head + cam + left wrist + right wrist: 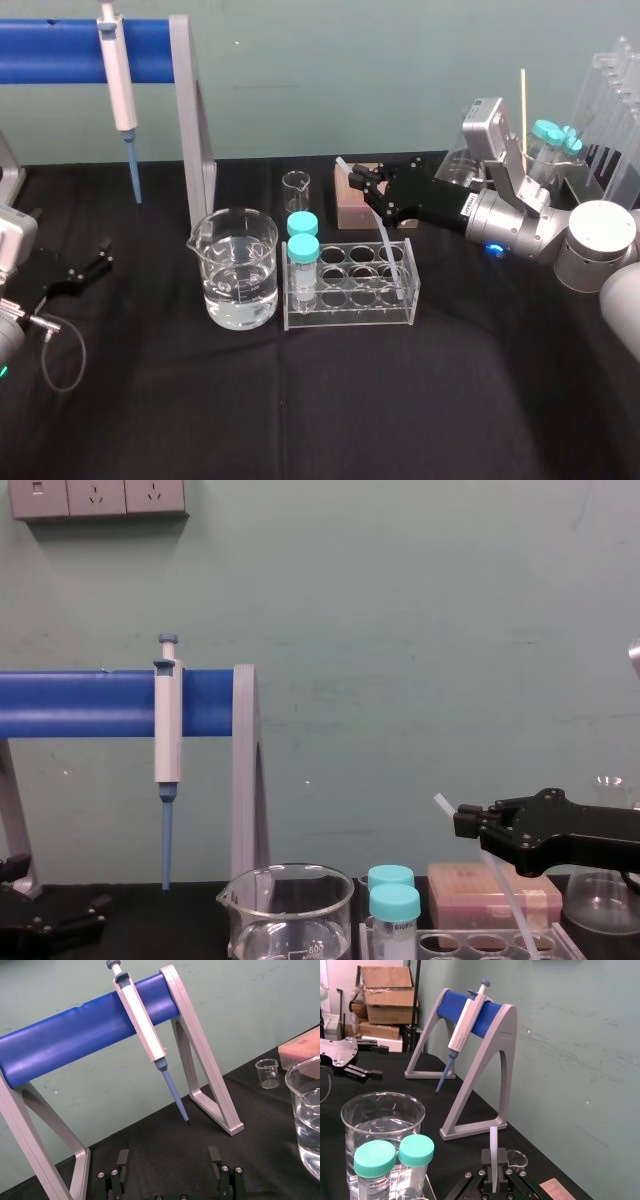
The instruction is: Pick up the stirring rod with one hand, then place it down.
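While reaching in from the right over the black-clothed table [320, 410], holds the long, thin, translucent whitish stirring rod [389, 252] clamped between the two jointed fingers of the black right gripper [368, 195]. Grips it on its upper part, with a short stub poking out beyond the fingers. Carries it tilted rather than upright: upper end leaning toward the robot's left and away from its body, lower end slanting down into the clear acrylic test-tube rack [350, 308] at its right end. Cannot tell about contact between tip and rack bottom. Hovers with that gripper higher than the rack and than a pinkish-brown rectangular block [347, 210] standing behind it, clear of the table.

Has the black left gripper [169, 1151] low near the table's left edge, well apart from the rod, fingers spread wide, facing a grey-legged stand with a thick blue horizontal bar [50, 50]. On that bar, a white-and-blue pipette [118, 85] hanging tip down, tip above the table.

At the rack's left end, two clear tubes with teal screw caps [303, 250], one behind the other, upright. Just left of the rack, a large clear glass beaker [238, 240] partly filled with clear liquid; touching the rack or merely beside it, cannot tell. Behind the tubes and left of the block, a small clear glass beaker [296, 192], upright.
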